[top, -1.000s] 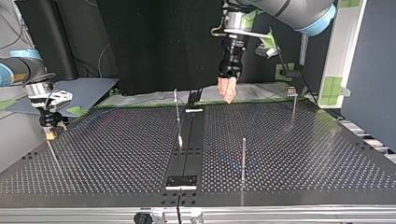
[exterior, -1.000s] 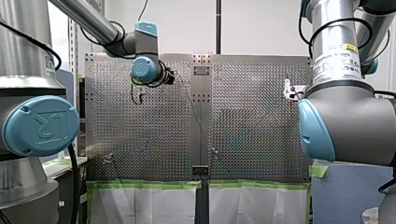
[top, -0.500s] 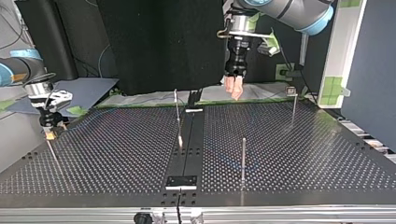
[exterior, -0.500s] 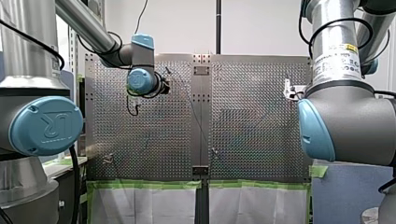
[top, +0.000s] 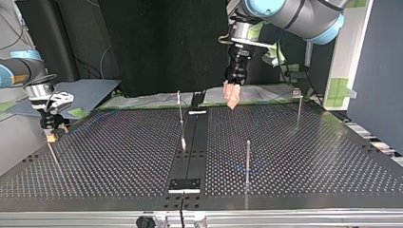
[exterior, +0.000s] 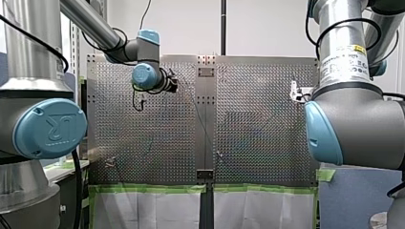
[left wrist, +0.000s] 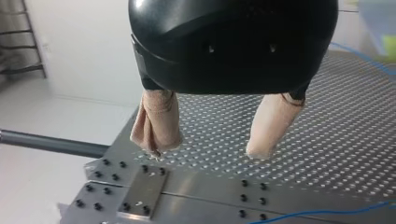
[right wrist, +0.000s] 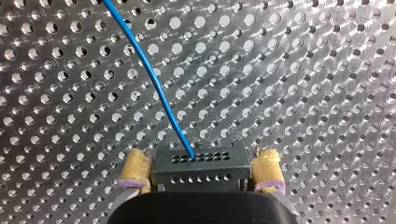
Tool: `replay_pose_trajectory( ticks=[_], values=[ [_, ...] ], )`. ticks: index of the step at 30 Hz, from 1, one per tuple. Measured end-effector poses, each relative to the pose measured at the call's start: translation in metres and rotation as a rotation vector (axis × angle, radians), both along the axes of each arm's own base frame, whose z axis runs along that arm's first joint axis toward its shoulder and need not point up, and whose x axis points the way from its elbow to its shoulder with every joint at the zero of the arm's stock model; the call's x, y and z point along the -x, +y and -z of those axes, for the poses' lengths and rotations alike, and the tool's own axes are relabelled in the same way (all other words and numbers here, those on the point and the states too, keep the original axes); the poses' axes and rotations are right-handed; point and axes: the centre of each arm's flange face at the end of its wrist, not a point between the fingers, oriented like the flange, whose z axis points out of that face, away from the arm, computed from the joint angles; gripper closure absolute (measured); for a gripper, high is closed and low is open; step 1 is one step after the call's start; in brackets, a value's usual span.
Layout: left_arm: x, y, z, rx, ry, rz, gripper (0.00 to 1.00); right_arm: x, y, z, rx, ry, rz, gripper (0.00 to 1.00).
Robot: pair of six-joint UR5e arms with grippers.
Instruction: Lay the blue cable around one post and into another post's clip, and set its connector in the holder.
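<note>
The blue cable runs over the perforated table and ends in the dark connector. Our right gripper grips that connector firmly, one yellow-padded finger pressed on each end of the block. In the top view this gripper sits low over the table's edge at the view's left. A faint blue line leading from it toward the middle is probably the same cable, though it is too thin there for us to follow.

Our left gripper hangs above the table's far edge, just beside the dark central strip. In the left wrist view we see its beige-wrapped fingers spread apart, with only perforated plate showing between them. Ahead of those fingers lie a small screwed plate and, off to one side of it, a stretch of blue cable.

Three slim posts stand upright in the top view. A post is just beside the central strip, and a second post is nearer the camera at the view's right. A third post is further right, near the far edge, with a small clip at its top.
</note>
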Motion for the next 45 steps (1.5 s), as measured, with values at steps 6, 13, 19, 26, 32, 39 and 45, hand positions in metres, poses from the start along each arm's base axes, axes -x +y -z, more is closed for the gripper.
replay_pose_trajectory(
  ticks=[6,13,19,26,32,39,45],
  values=[
    [0.001,0.004,0.004,-0.038,0.033,-0.009,0.0,0.0,0.0,0.0,0.0,0.0,0.0,0.0],
    [0.001,0.006,0.009,-0.05,0.052,-0.019,0.0,0.0,0.0,0.0,0.0,0.0,0.0,0.0],
    [0.001,0.007,0.01,-0.055,0.056,-0.029,0.0,0.0,0.0,0.0,0.0,0.0,0.0,0.0],
    [0.001,0.008,0.01,-0.058,0.057,-0.035,0.0,0.0,0.0,0.0,0.0,0.0,0.0,0.0],
    [0.002,0.01,0.011,-0.071,0.067,-0.051,0.0,0.0,0.0,0.0,0.0,0.0,0.0,0.0],
    [-0.002,0.01,0.004,-0.07,0.053,-0.058,0.0,0.0,0.0,0.0,0.0,0.0,0.0,0.0],
    [-0.002,0.01,0.003,-0.072,0.062,-0.059,0.0,0.0,0.0,0.0,0.0,0.0,0.0,0.0]
  ],
)
